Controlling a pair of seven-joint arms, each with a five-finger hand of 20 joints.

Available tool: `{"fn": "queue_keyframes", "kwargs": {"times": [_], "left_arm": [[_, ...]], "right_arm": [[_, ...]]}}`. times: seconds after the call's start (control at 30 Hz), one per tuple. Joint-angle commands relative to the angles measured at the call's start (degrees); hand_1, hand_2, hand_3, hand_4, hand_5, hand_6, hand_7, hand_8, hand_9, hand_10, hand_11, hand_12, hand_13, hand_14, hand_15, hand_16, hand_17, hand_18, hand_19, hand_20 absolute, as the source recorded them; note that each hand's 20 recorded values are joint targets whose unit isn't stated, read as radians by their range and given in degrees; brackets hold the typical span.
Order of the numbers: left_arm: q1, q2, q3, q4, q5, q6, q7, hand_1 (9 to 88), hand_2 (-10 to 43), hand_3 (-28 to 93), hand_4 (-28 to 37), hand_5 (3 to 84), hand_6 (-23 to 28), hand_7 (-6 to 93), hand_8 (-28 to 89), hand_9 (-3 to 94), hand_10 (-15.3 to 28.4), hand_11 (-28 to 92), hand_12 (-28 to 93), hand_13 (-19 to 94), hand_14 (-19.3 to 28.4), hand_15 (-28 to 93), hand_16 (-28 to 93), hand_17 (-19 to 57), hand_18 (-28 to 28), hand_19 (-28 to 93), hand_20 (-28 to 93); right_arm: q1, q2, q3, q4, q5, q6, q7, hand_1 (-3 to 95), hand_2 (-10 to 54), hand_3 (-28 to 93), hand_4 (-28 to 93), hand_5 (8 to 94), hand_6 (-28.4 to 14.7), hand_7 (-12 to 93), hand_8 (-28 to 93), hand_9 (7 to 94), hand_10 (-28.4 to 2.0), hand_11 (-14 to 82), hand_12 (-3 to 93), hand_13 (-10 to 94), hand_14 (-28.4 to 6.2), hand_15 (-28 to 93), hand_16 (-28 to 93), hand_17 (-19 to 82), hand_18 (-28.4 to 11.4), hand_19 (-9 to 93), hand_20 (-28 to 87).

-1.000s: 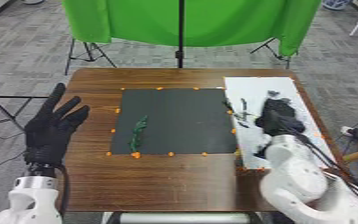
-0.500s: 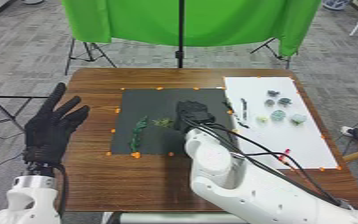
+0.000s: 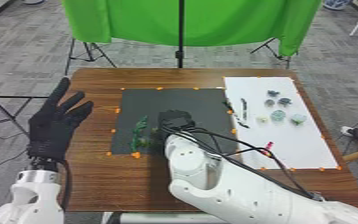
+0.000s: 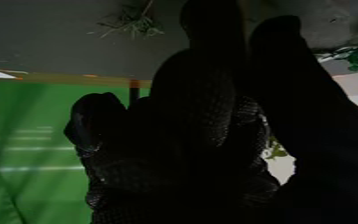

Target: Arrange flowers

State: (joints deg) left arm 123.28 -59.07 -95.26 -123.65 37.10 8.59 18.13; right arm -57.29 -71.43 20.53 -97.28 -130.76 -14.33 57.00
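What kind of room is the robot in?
It looks like a robot lab or workshop, though I can't be sure. There's a big green cloth hung up behind the table, black stands on the floor, and grey carpet tiles.

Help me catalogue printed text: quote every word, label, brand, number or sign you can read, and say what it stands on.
There is none that can be read.
The small dark marks on the right arm are too small to tell whether they are print.
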Motion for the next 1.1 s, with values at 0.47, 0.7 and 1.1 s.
{"fn": "queue_keyframes", "kwargs": {"times": [0.47,0.7,1.1], "left_arm": [[1.44,-0.90,-0.33,0.15,0.27,-0.08,-0.56,22.4,6.0,77,-28.3,31.2,2.3,10.9,-10,28.4,17.3,19,11,22,28.1,46,-7,-8.9,28.4,48,23],[1.31,-1.49,-0.34,0.59,0.28,-1.14,-0.63,22.5,6.0,77,-28.3,31.1,2.4,10.9,-10,28.3,17.3,19,11,22,28.2,46,-7,-8.4,28.4,48,23],[3.91,-1.52,-1.72,-0.10,0.22,-0.94,-0.65,22.5,6.0,77,-28.3,30.9,2.4,11.1,-11,28.1,17.2,19,10,22,28.2,46,-7,-8.2,28.4,48,24]], "right_arm": [[-3.87,3.03,4.65,-6.66,-4.54,1.34,-0.10,34.1,-6.7,68,-25,93.7,-1.4,24,-14,93.7,-12.6,49.2,18.7,87,-9.6,75,23,45,-28.4,93,43],[-10.56,16.21,13.60,-18.15,-6.03,14.87,0.90,31.1,-4.8,67,-24,86.7,-3.5,14,-11,89.1,-14.5,40.0,20.9,82,-10.8,72,20,39,-28.4,93,32],[-10.84,25.68,20.12,-10.24,3.49,27.22,8.01,30.9,-6.4,72,-25,60.4,-7.8,11,-11,68.5,-19.5,39.6,17.0,64,-16.8,73,13,30,-28.4,83,19]]}}
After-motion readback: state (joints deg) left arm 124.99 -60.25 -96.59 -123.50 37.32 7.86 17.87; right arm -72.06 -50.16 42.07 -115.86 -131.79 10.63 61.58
